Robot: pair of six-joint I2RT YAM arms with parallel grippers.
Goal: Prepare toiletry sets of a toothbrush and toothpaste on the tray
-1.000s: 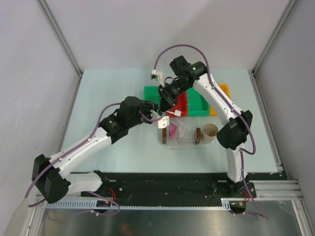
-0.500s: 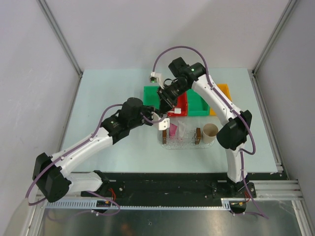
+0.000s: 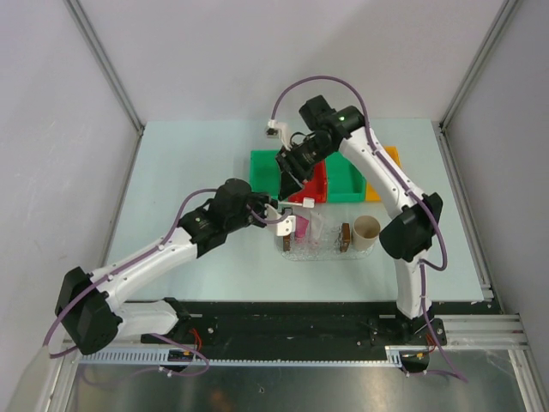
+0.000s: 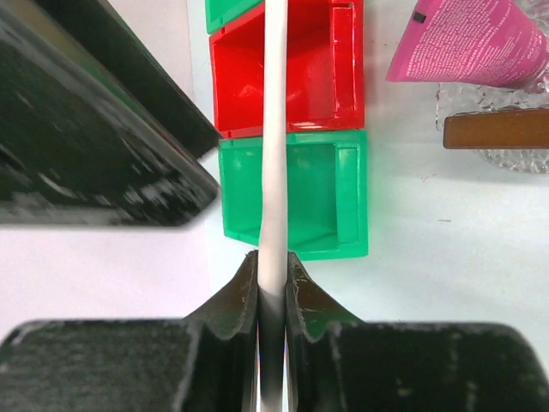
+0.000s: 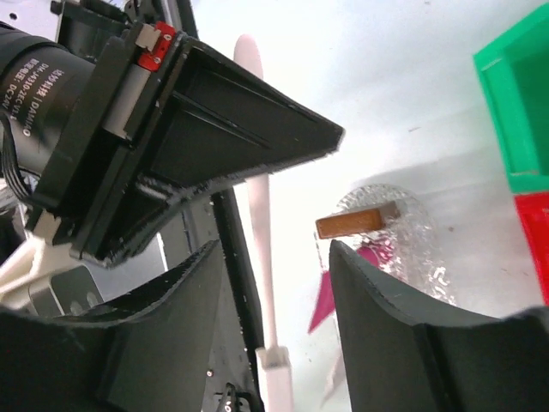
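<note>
One toothbrush (image 4: 274, 129) is clamped in the left hand (image 4: 273, 275), off the worktop beside the single tray (image 3: 319, 253). Two toothpastes lie in that tray. The right hand (image 5: 274, 249) has its jaws apart. Four bins (image 3: 343, 176) line the far side: two green, one red, one yellow.

White toothbrush (image 4: 274, 129) gripped endwise near clear tray (image 4: 515, 160) holding pink toothpaste (image 4: 472, 43).
</note>
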